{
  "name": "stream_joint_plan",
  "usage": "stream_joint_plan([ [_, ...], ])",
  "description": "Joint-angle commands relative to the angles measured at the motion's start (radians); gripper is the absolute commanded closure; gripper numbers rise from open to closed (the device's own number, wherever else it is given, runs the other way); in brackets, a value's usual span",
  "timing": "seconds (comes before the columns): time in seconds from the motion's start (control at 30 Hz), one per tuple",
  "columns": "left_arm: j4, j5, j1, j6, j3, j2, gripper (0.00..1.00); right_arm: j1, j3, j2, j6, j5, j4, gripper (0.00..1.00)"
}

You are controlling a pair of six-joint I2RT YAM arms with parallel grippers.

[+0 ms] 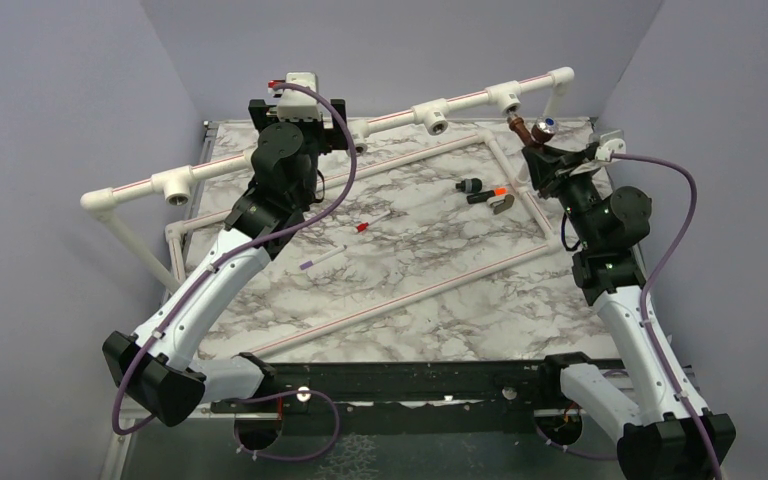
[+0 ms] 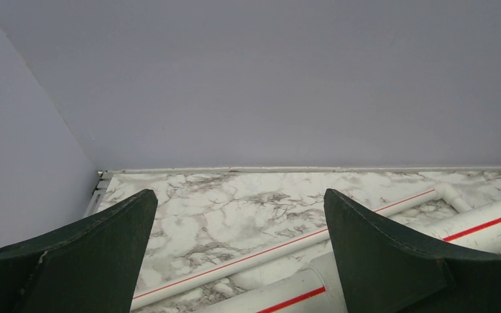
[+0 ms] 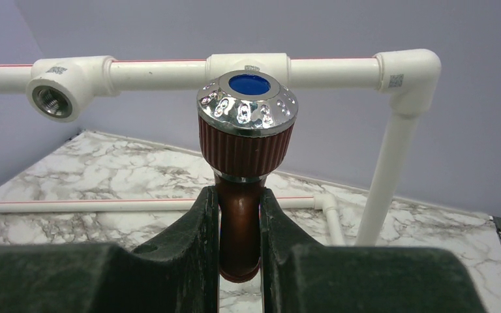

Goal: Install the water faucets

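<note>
A copper-brown water faucet [image 3: 241, 195] with a ribbed knob and a silvery cap with a blue centre is clamped between the two black fingers of my right gripper [image 3: 240, 225]. In the top view the same faucet [image 1: 535, 128] is held up just below the right tee [image 1: 506, 98] of the raised white pipe. In the right wrist view the faucet hides that tee's mouth; another tee [image 3: 55, 88] with a threaded opening shows at left. My left gripper [image 2: 240, 225] stands open with nothing between its fingers, over the pipes at the back left; in the top view it [image 1: 300, 90] is by the raised pipe.
A white pipe frame [image 1: 430, 285] with red stripes lies flat on the marble table [image 1: 420, 240]. Small black and orange parts [image 1: 485, 192] lie at the back right; a red-tipped stick [image 1: 372, 223] and a purple-tipped one [image 1: 322, 258] lie mid-table. Lilac walls close in three sides.
</note>
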Motion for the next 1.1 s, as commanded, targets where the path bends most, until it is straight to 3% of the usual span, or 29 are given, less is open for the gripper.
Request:
stream_joint_plan([
  [0.0,-0.11,-0.008,-0.016,-0.007,-0.046,0.028,0.01,-0.009,0.007,-0.003,-0.03,0.003,0.088,0.99],
  [1.07,-0.106,-0.01,-0.02,0.004,-0.054,0.011,0.01,-0.008,0.017,0.071,-0.151,-0.017,0.142,0.99],
])
